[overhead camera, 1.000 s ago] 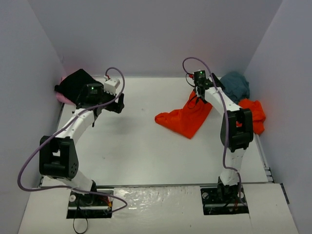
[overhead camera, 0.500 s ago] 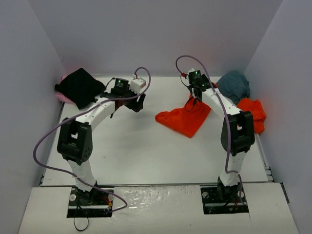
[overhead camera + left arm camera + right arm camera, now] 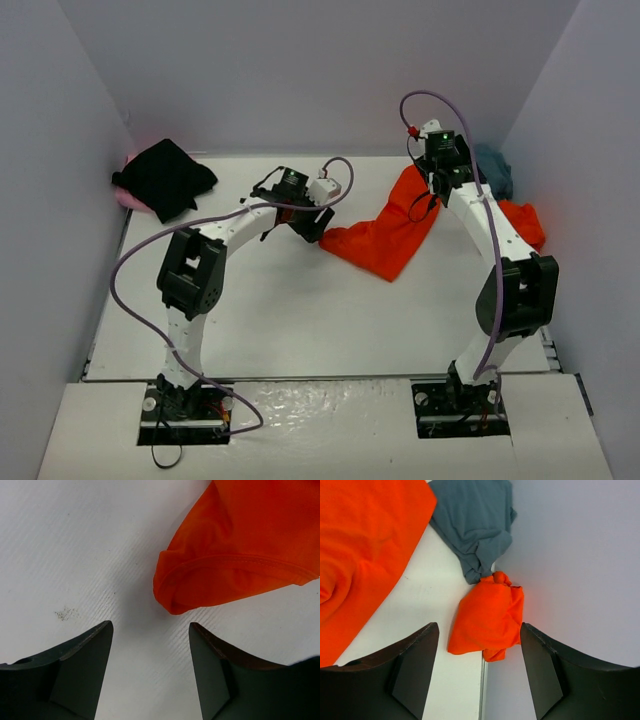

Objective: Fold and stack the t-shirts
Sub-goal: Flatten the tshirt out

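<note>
Step in hand: laying out one orange t-shirt (image 3: 385, 240), which sits crumpled on the worktop, right of centre. The left gripper (image 3: 150, 626) hovers just short of its hem corner, jaws apart and empty. The right gripper (image 3: 479, 626), beside its far edge, is also apart and empty. Next, we judge, each must pinch a corner. We find no labels or writing.

On the table (image 3: 280, 310) a spread shirt (image 3: 385, 240) lies right of centre, the left gripper (image 3: 314, 228) just beside its left corner. In the far left corner a crumpled shirt (image 3: 165, 178) lies on another shirt (image 3: 127, 198). At the right edge a bunched shirt (image 3: 522, 225) touches a heaped shirt (image 3: 495, 172) behind it.
</note>
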`<state>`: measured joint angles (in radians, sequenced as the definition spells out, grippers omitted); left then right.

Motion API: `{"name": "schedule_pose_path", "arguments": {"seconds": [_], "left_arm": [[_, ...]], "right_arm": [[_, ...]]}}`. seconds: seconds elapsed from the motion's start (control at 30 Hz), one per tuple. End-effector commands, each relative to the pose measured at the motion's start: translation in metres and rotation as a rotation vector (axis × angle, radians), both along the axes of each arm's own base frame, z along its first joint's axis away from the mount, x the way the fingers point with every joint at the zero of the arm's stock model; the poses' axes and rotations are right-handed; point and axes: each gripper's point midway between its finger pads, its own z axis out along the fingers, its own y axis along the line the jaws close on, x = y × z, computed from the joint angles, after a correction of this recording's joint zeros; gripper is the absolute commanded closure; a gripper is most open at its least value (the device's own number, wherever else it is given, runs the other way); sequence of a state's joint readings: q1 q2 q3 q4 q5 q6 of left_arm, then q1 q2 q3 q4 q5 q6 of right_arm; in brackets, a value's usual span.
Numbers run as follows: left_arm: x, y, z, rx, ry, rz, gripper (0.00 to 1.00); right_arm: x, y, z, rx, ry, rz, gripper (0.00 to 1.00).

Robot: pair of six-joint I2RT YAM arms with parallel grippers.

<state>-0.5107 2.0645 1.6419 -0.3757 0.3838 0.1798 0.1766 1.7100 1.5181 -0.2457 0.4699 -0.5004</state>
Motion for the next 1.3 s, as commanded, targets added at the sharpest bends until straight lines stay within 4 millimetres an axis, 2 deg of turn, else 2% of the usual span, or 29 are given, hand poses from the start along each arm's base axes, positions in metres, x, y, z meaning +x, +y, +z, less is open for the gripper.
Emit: {"name": "schedule_pose_path", "arguments": {"seconds": [0.0,0.27,0.47,0.53,0.6,0.63,0.73,0.87,0.93,0.97,1.03,1.07,1.13,1.2,1.27], "left_arm": [[0.018,-0.010,0.033,-0.034,-0.058,-0.012,0.41],[0.026,-0.024,0.010,-0.038,0.012,-0.024,0.42],[0.017,-0.037,0.001,-0.046,0.046,-0.057,0.44],[0.013,-0.041,-0.004,-0.055,0.070,-0.072,0.61],[0.010,-0.046,-0.006,-0.060,0.081,-0.084,0.93],[0.010,-0.047,-0.008,-0.060,0.087,-0.084,1.00],[0.008,-0.051,-0.014,-0.065,0.109,-0.092,1.00],[0.010,-0.055,-0.008,-0.048,0.089,-0.085,1.00],[0.021,-0.042,0.002,0.006,0.023,-0.026,1.00],[0.029,-0.032,0.014,0.025,-0.026,0.009,1.00],[0.048,0.003,0.057,0.047,-0.161,0.109,1.00],[0.059,0.032,0.062,0.069,-0.183,0.176,1.00],[0.075,0.079,0.092,0.067,-0.247,0.289,1.00],[0.083,0.135,0.147,0.050,-0.356,0.408,1.00],[0.086,0.185,0.186,0.059,-0.438,0.506,1.00]], "right_arm": [[-0.002,0.002,0.016,0.016,-0.058,0.002,0.37],[-0.009,0.001,0.012,0.043,-0.055,0.013,0.36],[-0.008,0.000,0.006,0.048,-0.049,0.010,0.36],[-0.009,-0.001,0.007,0.051,-0.051,0.008,0.36],[-0.010,-0.001,0.006,0.048,-0.050,0.010,0.36],[-0.011,-0.002,0.007,0.048,-0.051,0.009,0.36],[-0.012,-0.002,0.007,0.051,-0.054,0.010,0.36],[-0.012,-0.003,0.004,0.054,-0.048,0.010,0.36],[-0.012,-0.003,0.003,0.054,-0.048,0.011,0.36],[-0.012,-0.003,0.003,0.054,-0.050,0.010,0.35],[-0.012,-0.006,0.001,0.054,-0.051,0.006,0.35],[-0.011,-0.005,0.000,0.060,-0.049,0.012,0.35],[-0.009,-0.003,-0.005,0.069,-0.045,0.017,0.35],[-0.006,0.001,-0.011,0.088,-0.036,0.028,0.35],[-0.003,0.006,-0.015,0.108,-0.030,0.039,0.35]]}}
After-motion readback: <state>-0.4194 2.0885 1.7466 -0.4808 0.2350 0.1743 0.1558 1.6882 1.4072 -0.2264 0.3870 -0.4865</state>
